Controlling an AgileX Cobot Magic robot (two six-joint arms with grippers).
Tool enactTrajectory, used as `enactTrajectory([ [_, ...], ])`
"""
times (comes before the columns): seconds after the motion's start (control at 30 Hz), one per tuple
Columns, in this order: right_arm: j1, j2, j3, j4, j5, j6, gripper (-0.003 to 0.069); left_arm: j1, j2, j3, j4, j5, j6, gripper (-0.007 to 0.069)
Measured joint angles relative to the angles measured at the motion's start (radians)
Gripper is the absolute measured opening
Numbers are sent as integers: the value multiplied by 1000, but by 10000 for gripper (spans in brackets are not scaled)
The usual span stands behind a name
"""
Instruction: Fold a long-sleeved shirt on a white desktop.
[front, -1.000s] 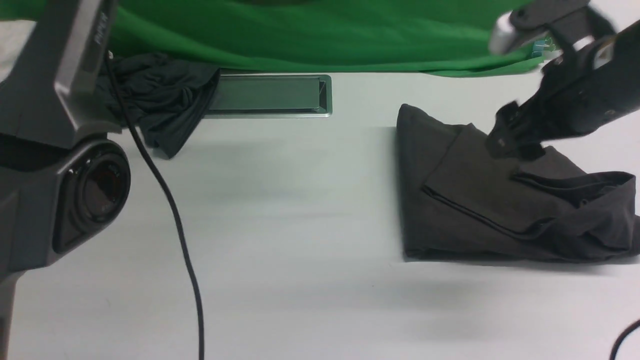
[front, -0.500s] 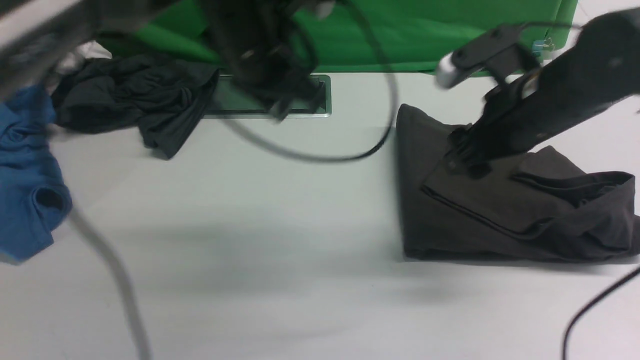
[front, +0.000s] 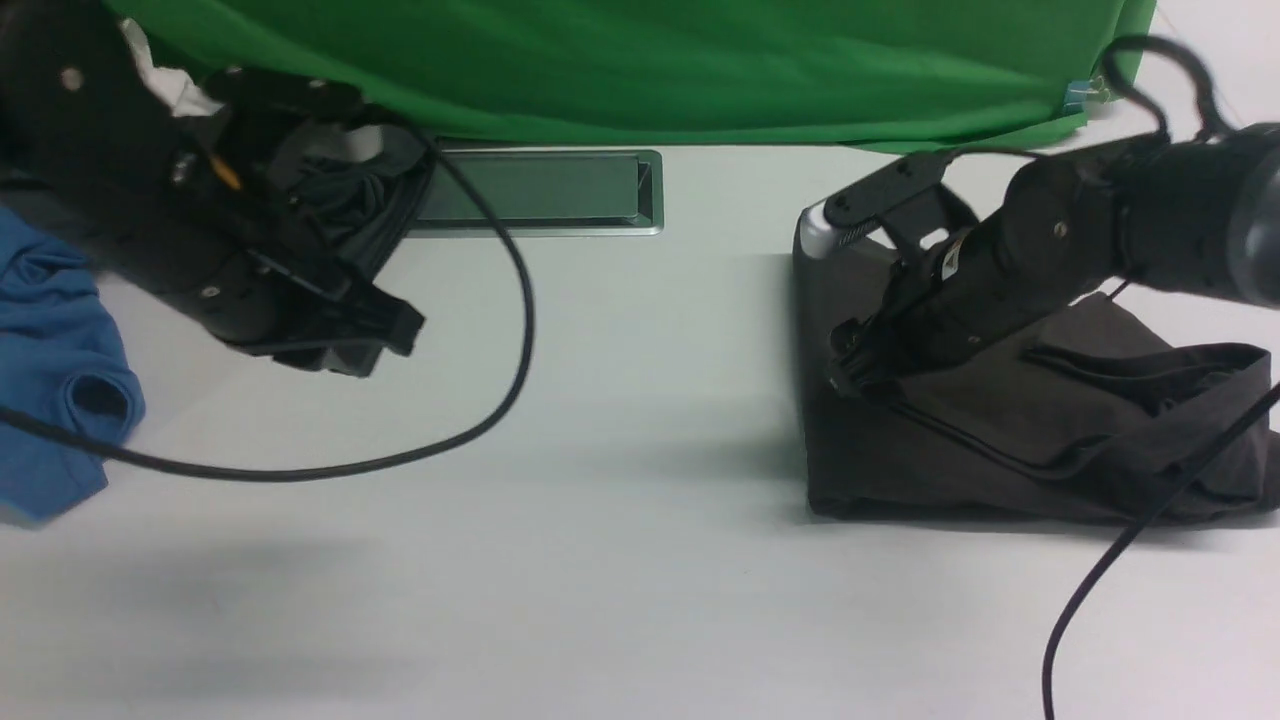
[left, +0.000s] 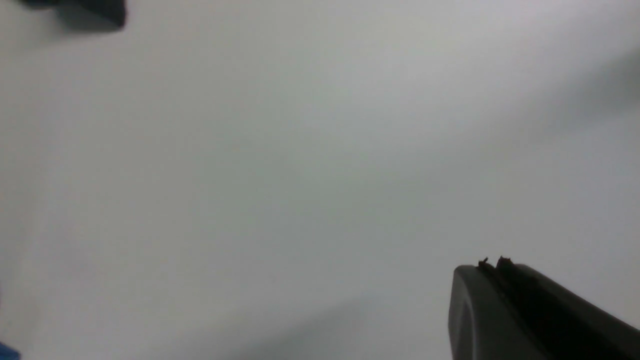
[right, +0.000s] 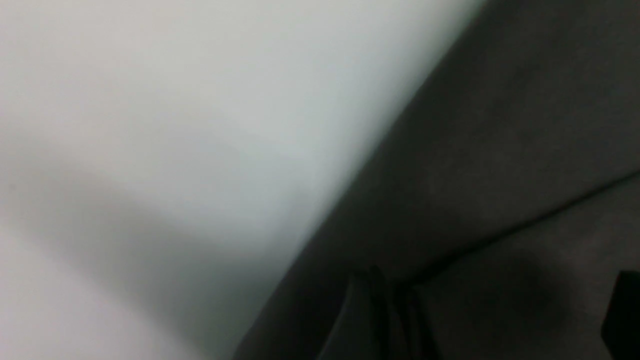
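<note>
**Right pincer poised over part-folded shirt**

White bench (front: 620, 420) carried the long-sleeved shirt (front: 1000, 450) on its right side, roughly folded. Right pincer (front: 850, 375) sat wide at its left edge, likely lining up a grasp. Left pincer (front: 395, 325) closed, empty, still moving near grey garment (front: 370, 190).

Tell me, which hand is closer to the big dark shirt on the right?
The right hand: it sits low over the left part of the long-sleeved shirt. The left hand is far off across the white desktop, beside the slate-grey garment.
</note>
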Motion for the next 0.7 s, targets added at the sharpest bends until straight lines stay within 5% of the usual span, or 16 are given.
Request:
enactTrajectory([
  [0.17, 0, 19, 0, 0, -4, 1, 393, 11, -1, 1, -9, -25, 0, 41],
  [0.27, 0, 19, 0, 0, -18, 2, 158, 11, -3, 1, -15, -30, 0, 41],
  [0.33, 0, 19, 0, -2, -18, 4, 64, 12, -4, 1, -17, -33, 0, 41],
  [0.57, -14, -5, -27, -47, 24, 5, 38, 14, -5, 1, -18, -34, 0, 41],
  [0.7, -106, -57, -80, -125, 77, 12, 38, 16, -5, 2, -18, -34, 0, 41],
])
